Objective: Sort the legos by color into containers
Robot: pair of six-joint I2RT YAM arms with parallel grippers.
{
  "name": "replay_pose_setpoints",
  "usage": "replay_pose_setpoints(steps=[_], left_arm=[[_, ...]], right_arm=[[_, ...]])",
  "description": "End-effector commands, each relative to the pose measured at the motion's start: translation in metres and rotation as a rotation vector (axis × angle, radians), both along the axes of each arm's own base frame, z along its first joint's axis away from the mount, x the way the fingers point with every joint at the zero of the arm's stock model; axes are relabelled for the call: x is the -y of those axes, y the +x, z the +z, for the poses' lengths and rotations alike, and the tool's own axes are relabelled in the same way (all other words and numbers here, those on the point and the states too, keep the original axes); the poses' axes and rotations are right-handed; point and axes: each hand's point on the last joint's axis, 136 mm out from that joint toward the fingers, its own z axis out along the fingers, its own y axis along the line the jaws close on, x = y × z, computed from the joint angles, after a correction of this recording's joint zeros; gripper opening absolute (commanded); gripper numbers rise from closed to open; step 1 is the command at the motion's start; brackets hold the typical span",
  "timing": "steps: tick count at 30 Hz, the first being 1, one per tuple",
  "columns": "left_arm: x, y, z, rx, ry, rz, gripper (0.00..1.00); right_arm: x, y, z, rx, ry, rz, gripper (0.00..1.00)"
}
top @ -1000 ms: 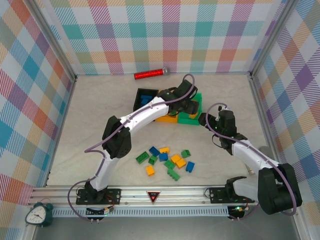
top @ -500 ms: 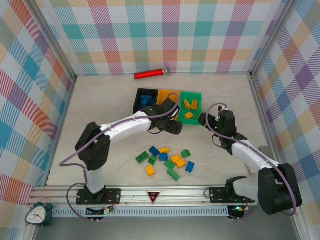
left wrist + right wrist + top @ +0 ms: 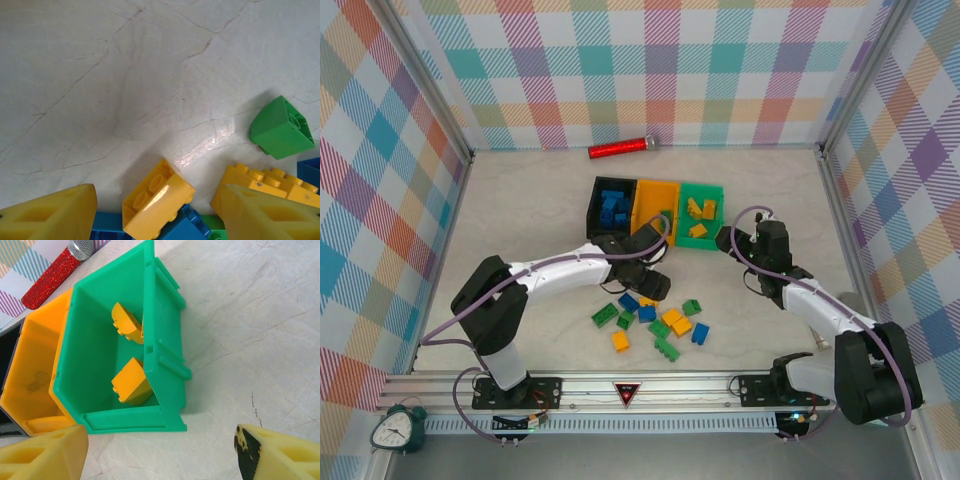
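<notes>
Above the table [image 3: 520, 220], left pincer [image 3: 653, 284] moved from bins [image 3: 657, 183] to legos [image 3: 671, 320].

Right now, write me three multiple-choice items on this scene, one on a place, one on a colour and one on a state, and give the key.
1. Where does the red cylinder lie?
A. Inside the black bin
B. By the back wall
C. Among the loose bricks

2. What colour are the bricks in the green bin?
A. Yellow-orange
B. Green
C. Blue

3. How does the right gripper stand?
A. Shut on a blue brick
B. Open, holding nothing
C. Shut on the bin's rim

Key: 1 B, it lies at the foot of that wall. 2 A, the right wrist view shows two yellow-orange ones inside. 3 B, its fingers stand wide apart over bare table.
</notes>
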Motion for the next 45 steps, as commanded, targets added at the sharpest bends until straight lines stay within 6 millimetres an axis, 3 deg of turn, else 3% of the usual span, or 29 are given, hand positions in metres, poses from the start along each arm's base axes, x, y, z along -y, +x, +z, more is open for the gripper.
replay_pose_setpoints(steps=[1, 14, 21, 28, 34, 45], left_arm=[[0.003, -0.013, 0.0, -0.018, 0.019, -0.07, 0.65], [-0.002, -0.019, -0.036, -0.094, 0.153, -0.158, 0.63], [-0.003, -0.022, -0.053, -0.135, 0.188, -0.164, 0.43], [0.007, -0.014, -0.042, -0.091, 0.14, -0.147, 0.18], [0.033, 0.016, -0.012, 0.03, 0.041, -0.083, 0.12], [0.084, 0.105, 0.04, 0.273, 0.012, 0.017, 0.09]], right_arm=[[-0.002, 0.002, -0.001, 0.005, 0.026, 0.005, 0.77], [-0.002, 0.002, -0.001, 0.004, 0.02, 0.004, 0.77], [-0.002, 0.002, 0.0, 0.006, 0.022, 0.005, 0.77], [-0.002, 0.002, 0.0, 0.007, 0.023, 0.006, 0.77], [-0.002, 0.002, 0.001, 0.008, 0.023, 0.005, 0.77], [0.0, 0.001, 0.003, 0.015, 0.018, 0.0, 0.77]])
